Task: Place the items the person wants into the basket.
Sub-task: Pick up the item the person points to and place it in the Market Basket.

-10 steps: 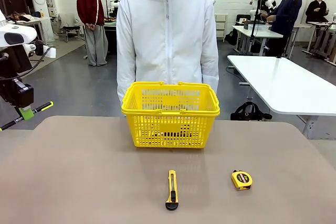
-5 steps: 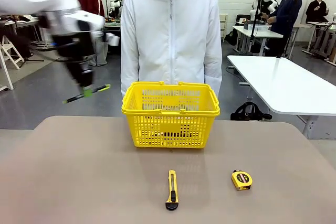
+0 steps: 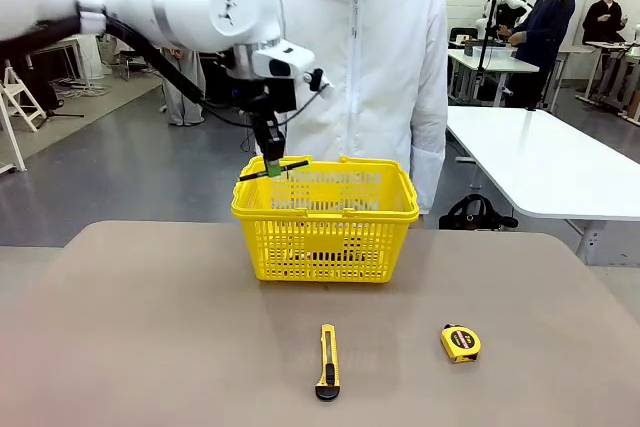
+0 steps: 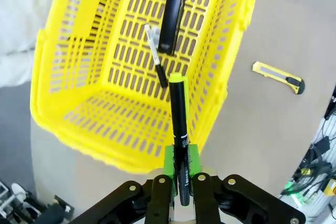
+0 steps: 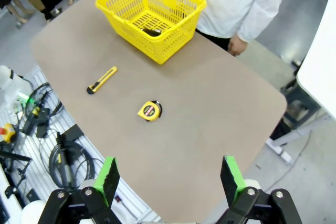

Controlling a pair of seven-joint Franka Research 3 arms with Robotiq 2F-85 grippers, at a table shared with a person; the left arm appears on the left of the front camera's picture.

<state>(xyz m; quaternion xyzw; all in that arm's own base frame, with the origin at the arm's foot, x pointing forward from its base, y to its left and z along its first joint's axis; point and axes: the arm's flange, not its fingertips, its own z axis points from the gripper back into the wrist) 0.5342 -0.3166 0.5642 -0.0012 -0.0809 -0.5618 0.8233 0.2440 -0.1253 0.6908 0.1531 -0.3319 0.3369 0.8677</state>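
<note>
While my left gripper [image 3: 272, 164] hangs over the basket [image 3: 325, 217], its jaws are clamped on the black pen [image 4: 179, 129]
At the basket's left rim the pen lies level; inside, the white marker [image 4: 155, 56] rests beside a black object; the person [image 3: 365, 57] stands behind; my right gripper [image 5: 170, 179] gapes wide above the table [image 5: 210, 114]

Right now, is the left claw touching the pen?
Touching: left wrist view shows the left claw shut on the pen, above the basket.

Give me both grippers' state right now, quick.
Left gripper: shut on the black pen, above the yellow basket.
Right gripper: open, holding nothing.
</note>
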